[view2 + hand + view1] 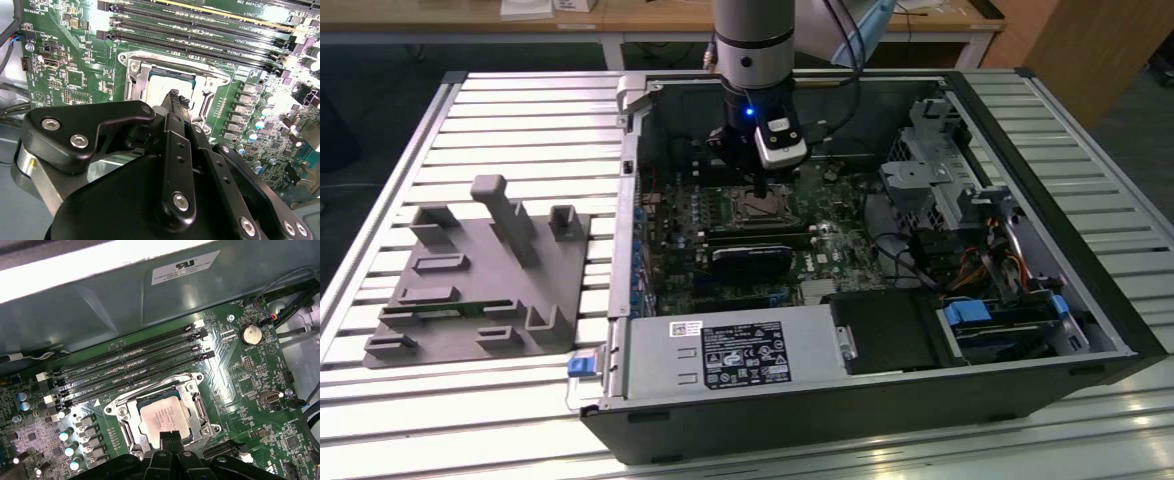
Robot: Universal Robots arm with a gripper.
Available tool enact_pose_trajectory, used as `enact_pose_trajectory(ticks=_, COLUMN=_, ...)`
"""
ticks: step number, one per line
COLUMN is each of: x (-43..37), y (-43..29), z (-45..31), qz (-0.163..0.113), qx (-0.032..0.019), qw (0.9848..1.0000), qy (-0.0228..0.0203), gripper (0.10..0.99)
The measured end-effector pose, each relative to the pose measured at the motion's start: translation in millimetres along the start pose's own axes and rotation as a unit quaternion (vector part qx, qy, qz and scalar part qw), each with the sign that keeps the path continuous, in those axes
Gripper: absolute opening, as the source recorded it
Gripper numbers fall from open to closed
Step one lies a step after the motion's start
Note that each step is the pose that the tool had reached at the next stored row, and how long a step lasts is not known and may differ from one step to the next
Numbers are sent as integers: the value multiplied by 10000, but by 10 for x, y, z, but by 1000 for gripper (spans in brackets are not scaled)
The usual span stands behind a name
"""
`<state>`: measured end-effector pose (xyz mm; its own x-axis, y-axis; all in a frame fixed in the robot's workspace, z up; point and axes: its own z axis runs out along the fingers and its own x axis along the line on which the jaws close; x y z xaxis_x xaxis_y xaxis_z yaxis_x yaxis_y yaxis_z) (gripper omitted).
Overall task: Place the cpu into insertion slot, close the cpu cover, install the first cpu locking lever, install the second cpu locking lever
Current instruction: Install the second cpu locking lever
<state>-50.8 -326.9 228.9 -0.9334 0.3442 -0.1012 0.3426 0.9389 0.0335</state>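
Cpu (161, 415), a dull silver square, lies flat inside the insertion slot (162, 412) on the green circuit board (250, 385). The cpu cover (197, 407) lies down around it, its silvery frame bordering the chip on all sides so that the metal top shows through the central window. In the second wrist view the same frame (137, 75) shows bright against the board, with the chip (162, 87) pale inside it.

The gripper (169, 436) hangs directly over the socket's near edge, its black fingers (176, 100) drawn together into one narrow tip. They grasp nothing visible, and whether the tip touches the chip cannot be told.

Long black memory slots (130, 367) run parallel just beyond the socket's far edge, leaving only a thin strip of board between. Small cylindrical capacitors (70, 440) stand close to one side of the socket. A grey metal case wall (110, 305) rises beyond the memory slots.

In the exterior view the arm (754, 50) drops straight into the open computer case (1067, 290), with the socket (754, 208) under its tip. A grey fixture block (480, 280) sits on the slatted table (520, 100), well apart on the exterior view's left.
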Motion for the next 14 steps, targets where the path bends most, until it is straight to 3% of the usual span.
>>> enact_pose_trajectory(ticks=14, x=-19, y=-36, z=1, qz=-2, qx=14, qw=10000, qy=-5, gripper=106)
